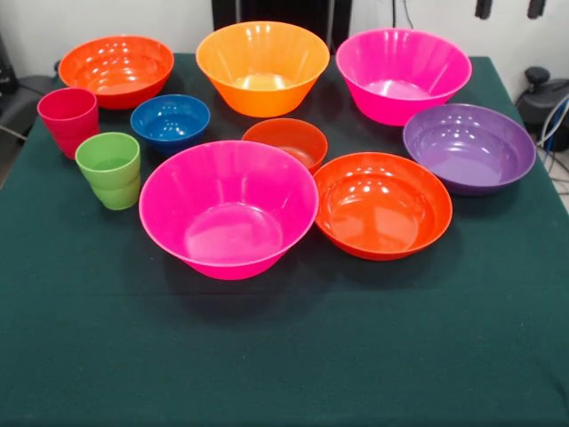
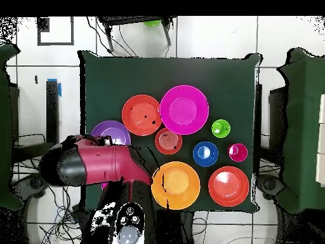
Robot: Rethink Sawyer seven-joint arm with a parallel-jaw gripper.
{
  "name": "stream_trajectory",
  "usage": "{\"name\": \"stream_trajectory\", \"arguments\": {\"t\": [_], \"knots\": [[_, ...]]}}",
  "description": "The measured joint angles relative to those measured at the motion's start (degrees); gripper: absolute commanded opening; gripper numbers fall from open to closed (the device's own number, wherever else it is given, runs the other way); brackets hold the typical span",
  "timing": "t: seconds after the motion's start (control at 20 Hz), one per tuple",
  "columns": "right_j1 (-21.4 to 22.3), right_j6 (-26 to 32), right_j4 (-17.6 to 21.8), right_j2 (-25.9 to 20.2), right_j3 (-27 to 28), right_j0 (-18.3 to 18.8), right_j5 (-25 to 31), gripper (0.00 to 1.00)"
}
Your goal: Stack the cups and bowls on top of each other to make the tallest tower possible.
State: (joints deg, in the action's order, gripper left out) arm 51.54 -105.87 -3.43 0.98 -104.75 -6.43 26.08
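Note:
All bowls and cups stand upright and separate on the green table (image 1: pixel 284 356); nothing is nested. Front row: a large magenta bowl (image 1: pixel 228 209) and a red-orange bowl (image 1: pixel 382 205). Behind them are a small orange-red bowl (image 1: pixel 286 142), a small blue bowl (image 1: pixel 170 120) and a purple bowl (image 1: pixel 469 147). At the back are a red-orange bowl (image 1: pixel 116 69), a light orange bowl (image 1: pixel 262 67) and a second magenta bowl (image 1: pixel 403 76). The red-pink cup (image 1: pixel 68 120) and the green cup (image 1: pixel 108 169) stand at the left. My gripper (image 1: pixel 509 7) shows only two separate dark tips at the top edge, empty.
In the overhead view my red arm (image 2: pixel 95 162) lies over the table's lower left and covers the second magenta bowl and part of the purple bowl (image 2: pixel 109 132). Cables and a dark stand (image 1: pixel 542 98) sit beyond the table's right edge.

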Motion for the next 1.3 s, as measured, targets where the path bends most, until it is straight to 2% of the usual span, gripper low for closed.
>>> {"name": "stream_trajectory", "arguments": {"t": [1.3], "knots": [[-18.5,0.0,-0.1,1.3,18.2,-0.8,-1.5,1.0]]}}
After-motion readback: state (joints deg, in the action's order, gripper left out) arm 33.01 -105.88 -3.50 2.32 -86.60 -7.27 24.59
